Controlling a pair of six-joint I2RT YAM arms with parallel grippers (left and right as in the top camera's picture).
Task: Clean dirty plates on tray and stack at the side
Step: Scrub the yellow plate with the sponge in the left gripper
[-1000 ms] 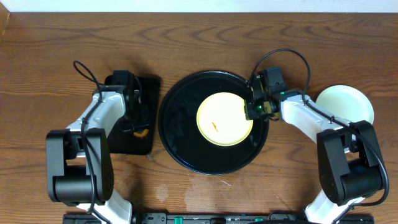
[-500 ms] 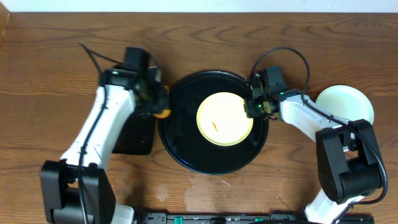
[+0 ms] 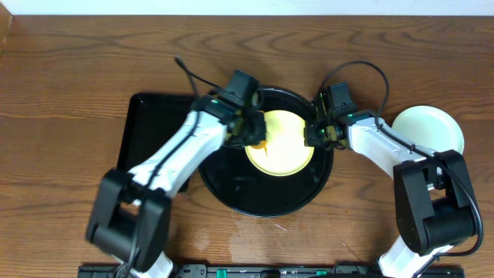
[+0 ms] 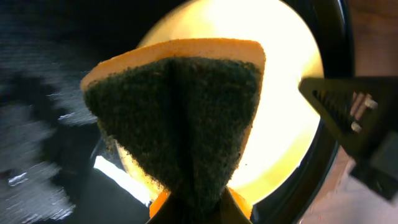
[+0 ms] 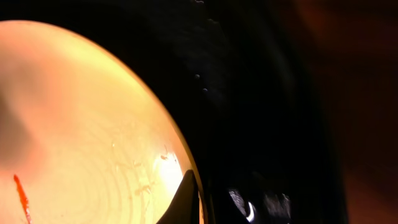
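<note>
Swung over from the rectangular tray [image 3: 147,123], my left gripper [image 3: 253,133] now hangs above the yellow plate [image 3: 287,153] on the round black tray [image 3: 231,185]; my right gripper [image 3: 315,136] sits closed at its rim. Left wrist: jaws pinch a folded sponge [image 4: 180,118] over the plate [image 4: 286,118]. Right wrist: fingertip [image 5: 186,198] at the plate's [image 5: 81,124] edge, an orange smear [image 5: 22,196] on it.

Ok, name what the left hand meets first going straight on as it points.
Probably the pale yellow round plate, touched through the folded orange-and-green sponge that the left hand grips; depth is unclear.
</note>
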